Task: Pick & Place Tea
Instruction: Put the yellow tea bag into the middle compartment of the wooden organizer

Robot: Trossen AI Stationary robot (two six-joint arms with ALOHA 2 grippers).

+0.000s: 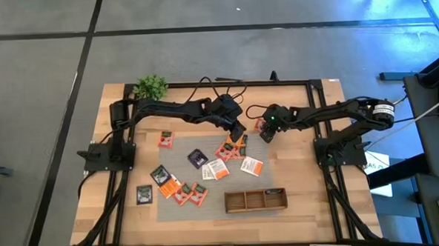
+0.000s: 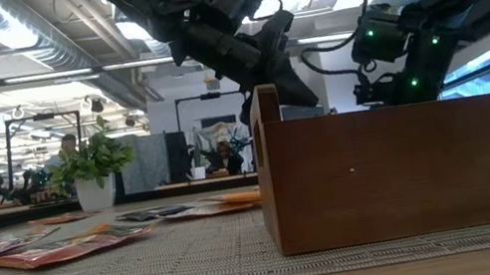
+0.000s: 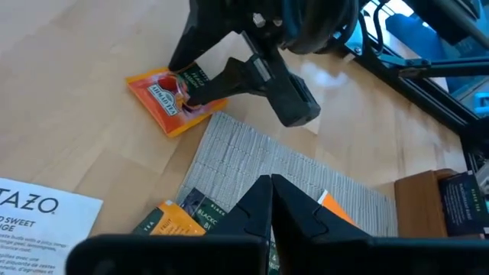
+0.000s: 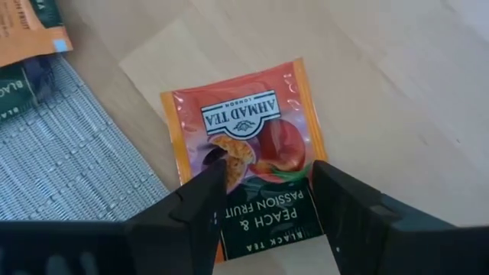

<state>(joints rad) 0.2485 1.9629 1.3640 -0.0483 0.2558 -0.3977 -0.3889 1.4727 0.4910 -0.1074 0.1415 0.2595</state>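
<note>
Wooden table (image 1: 312, 208) first: it carries a grey mat (image 1: 207, 172), and everything else is placed from that mat. A long wooden tray (image 1: 255, 200) with three compartments lies along the mat's near edge, toward the right arm's side. A small potted plant (image 1: 150, 87) stands well beyond the mat's far left corner.

Most of the tea sachets (image 1: 215, 168) are scattered over the mat, with a cluster of orange and white ones near its far right part; a black one (image 1: 144, 194) lies just off the mat's left edge and a red one (image 1: 165, 139) just past its far edge. One more orange sachet (image 4: 244, 145), printed as peach and passion fruit black tea, lies flat on bare wood just off the mat's far right corner.

Over that sachet hangs the right tool (image 4: 263, 210), tilted down at it. Its two fingers (image 4: 200, 205) stand apart, one on each side of the sachet's printed lower half, and they grip nothing; whether the tips touch the sachet or the wood cannot be told.

Nearby, the left tool (image 3: 269, 205) hangs over the mat's far right part, above the cluster of sachets. Its fingers are pressed together with nothing between them.
</note>
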